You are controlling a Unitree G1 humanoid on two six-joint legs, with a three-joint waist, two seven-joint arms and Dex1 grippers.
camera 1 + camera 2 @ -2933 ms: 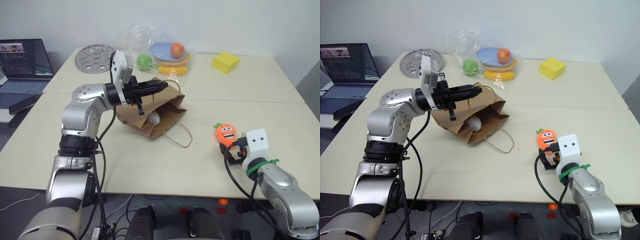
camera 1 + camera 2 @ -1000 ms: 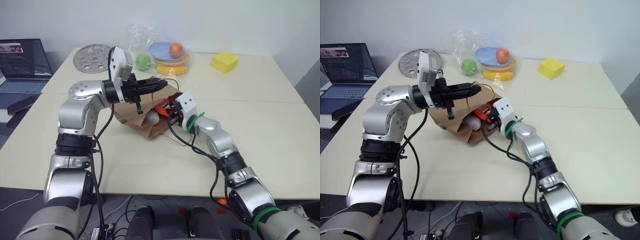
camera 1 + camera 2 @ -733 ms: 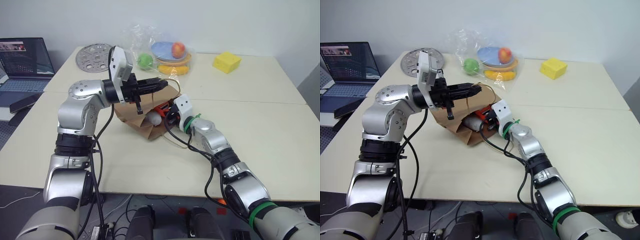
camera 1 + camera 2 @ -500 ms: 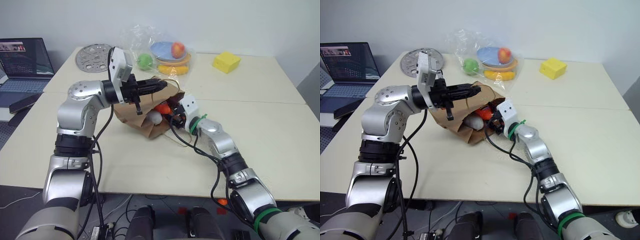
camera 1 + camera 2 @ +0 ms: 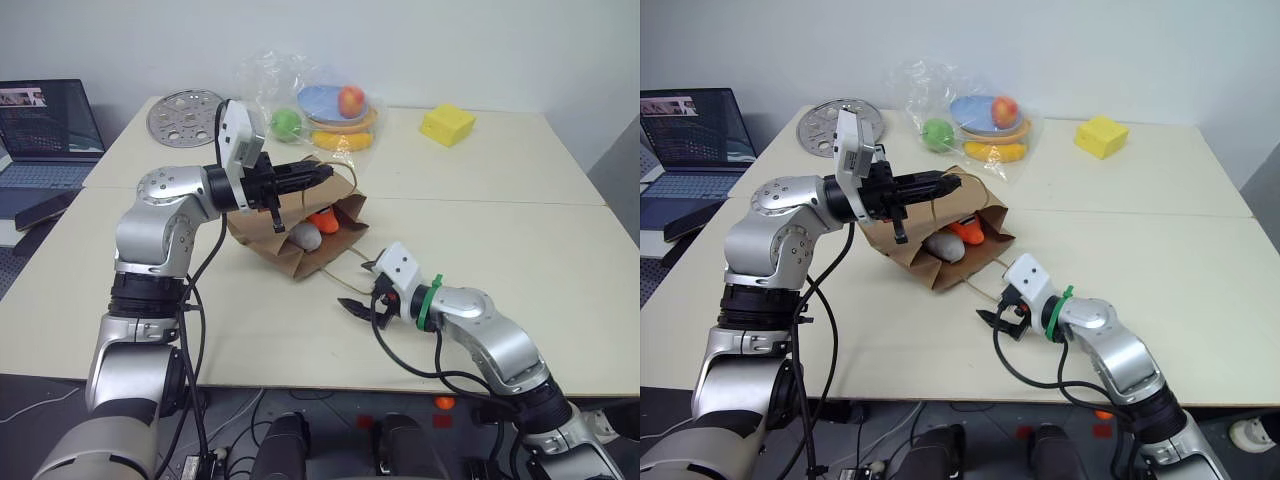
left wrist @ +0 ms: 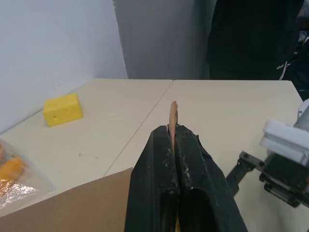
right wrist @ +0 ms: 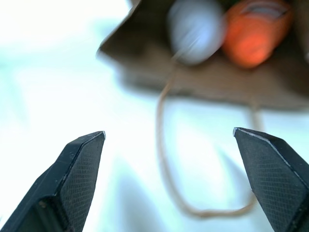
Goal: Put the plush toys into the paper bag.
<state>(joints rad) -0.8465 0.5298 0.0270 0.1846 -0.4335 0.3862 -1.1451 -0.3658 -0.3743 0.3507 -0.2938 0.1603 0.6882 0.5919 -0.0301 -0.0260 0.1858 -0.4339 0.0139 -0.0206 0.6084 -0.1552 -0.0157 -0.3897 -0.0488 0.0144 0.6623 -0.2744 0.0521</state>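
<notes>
The brown paper bag (image 5: pixel 285 248) lies on its side mid-table, its mouth facing right. My left gripper (image 5: pixel 322 175) is shut on the bag's upper loop handle and holds the mouth open. Inside the mouth lie both plush toys: the orange carrot (image 5: pixel 322 219) and, beside it, the white egg-shaped one (image 5: pixel 305 236). The right wrist view shows the carrot (image 7: pixel 256 31) and the white toy (image 7: pixel 195 30) inside the bag. My right gripper (image 5: pixel 360 287) hangs open and empty in front of the bag, apart from it, over the loop handle (image 7: pixel 164 159).
A clear plastic bag (image 5: pixel 300 100) with fruit and plates sits at the back of the table. A yellow block (image 5: pixel 449 124) lies at the back right, a round metal disc (image 5: pixel 187 117) at the back left. A laptop (image 5: pixel 45 125) stands at the far left.
My right gripper opened inside the bag's mouth, left the carrot there, and drew back toward the table's front edge. The left gripper kept its hold on the bag.
</notes>
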